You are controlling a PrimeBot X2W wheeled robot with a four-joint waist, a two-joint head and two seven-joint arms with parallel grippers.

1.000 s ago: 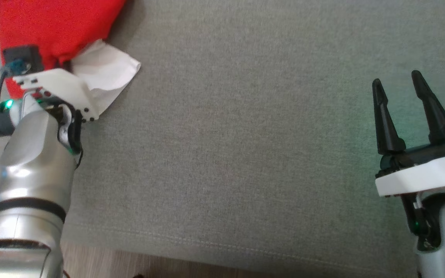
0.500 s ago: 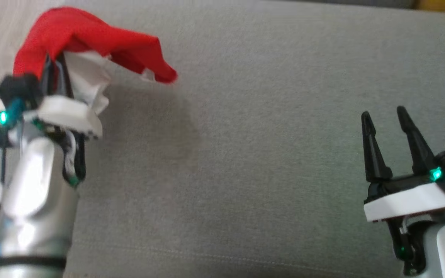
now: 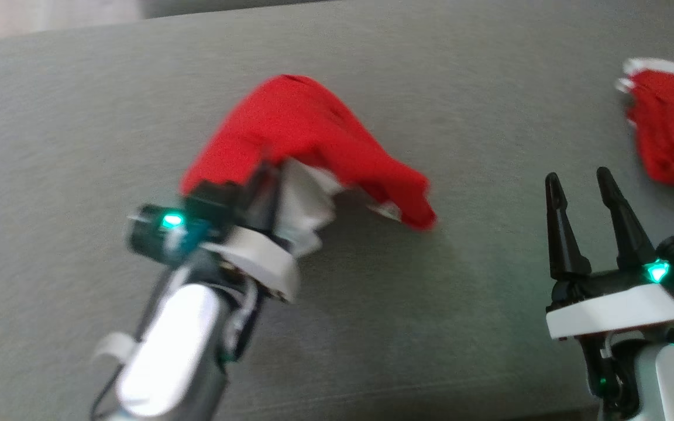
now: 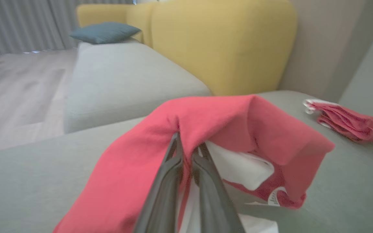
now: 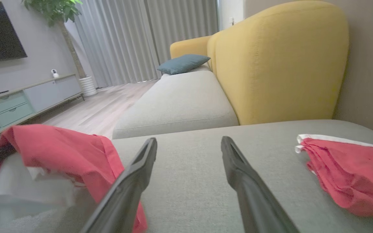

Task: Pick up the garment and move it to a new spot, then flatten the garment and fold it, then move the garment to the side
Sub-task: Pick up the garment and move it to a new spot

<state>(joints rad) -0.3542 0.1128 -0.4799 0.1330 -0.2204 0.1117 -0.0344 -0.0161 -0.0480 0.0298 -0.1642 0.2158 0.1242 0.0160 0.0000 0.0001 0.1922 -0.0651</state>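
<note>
One garment | in left claw | long axis slants rightward (tail low)

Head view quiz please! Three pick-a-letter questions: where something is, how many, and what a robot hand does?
1. Where is the second red garment? A) on the grey sofa seat B) on the floor C) on a cabinet
2. How many red garments? A) one B) two C) four
3. The left gripper is: A) open, empty B) shut on the lifted garment C) pressing a pillow
Answers: A, it lies beyond the right gripper; B, one held, one lying; B, it pinches that garment.
</note>
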